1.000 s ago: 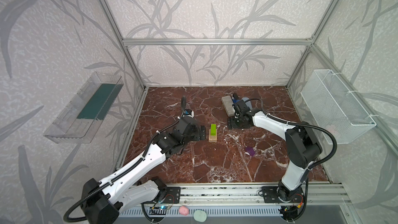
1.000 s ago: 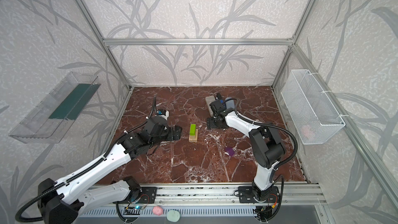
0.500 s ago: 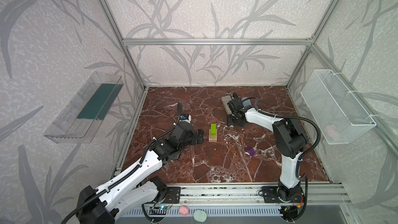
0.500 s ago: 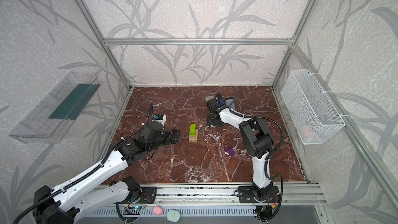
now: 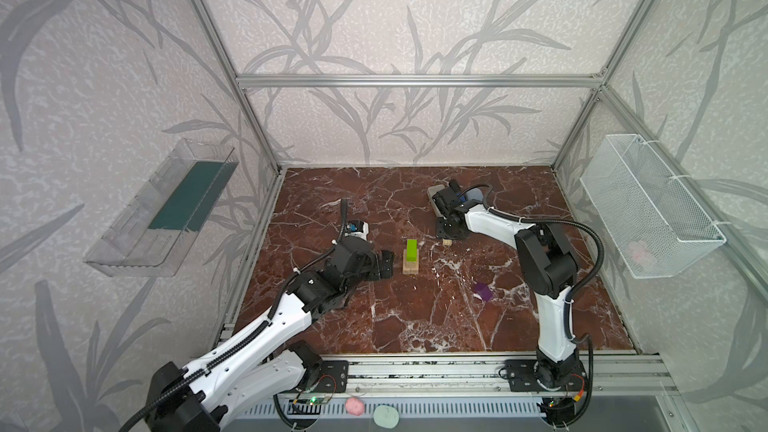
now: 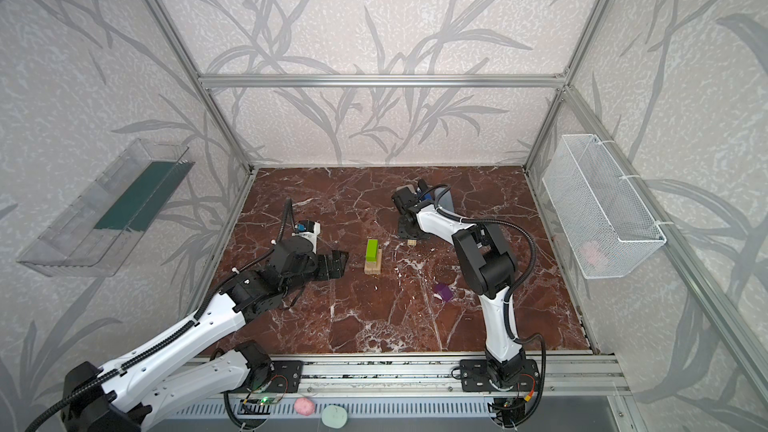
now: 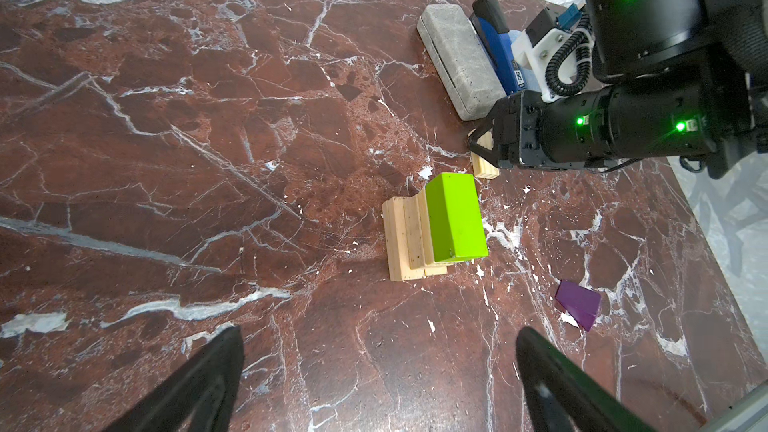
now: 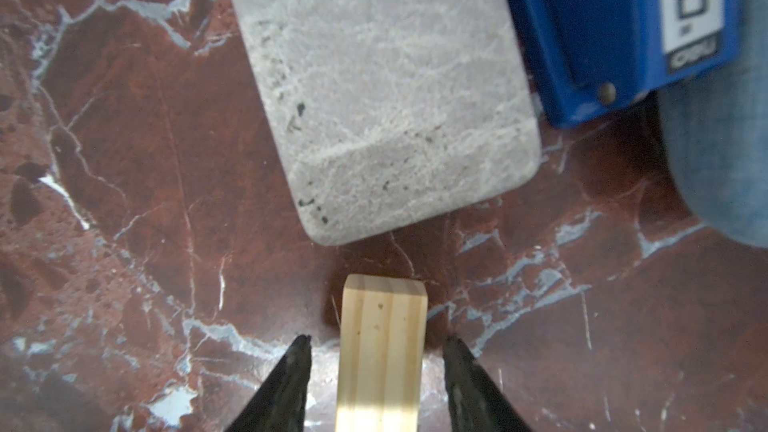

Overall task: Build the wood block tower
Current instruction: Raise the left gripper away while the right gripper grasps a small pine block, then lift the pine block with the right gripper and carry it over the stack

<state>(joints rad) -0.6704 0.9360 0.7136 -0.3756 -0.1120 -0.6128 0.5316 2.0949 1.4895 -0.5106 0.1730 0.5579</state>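
Pinching the loose wood plank (image 8: 382,351) squarely across its long sides looks like the step in hand. The right claw (image 8: 378,342) straddles it with a sliver of red marble tabletop (image 8: 124,160) showing on either side of the wood, so the claw is partly open and grips nothing yet. The squeeze should land level on both sides at once, lest the plank twist or skid on the polished stone, and the lift should go straight up before crossing to the tower (image 5: 410,261). Nearest, to the right of the tower and well apart from it, the purple block (image 5: 483,291) lies alone, glossy and sharp-edged. Just left of the tower the left claw (image 7: 378,334) hangs spread wide and empty. The tower itself is a low stepped stack of pale, grain-streaked planks with a smooth lime-green block (image 7: 455,218) lying lengthwise on top. Beyond the tower and a little right, near it, sits the straddled plank, matt and square-ended. Farther beyond lies the grey slab (image 8: 386,89), mottled like stone with rounded corners, and just beside it is a blue plastic tool (image 8: 602,27) bearing a printed label.
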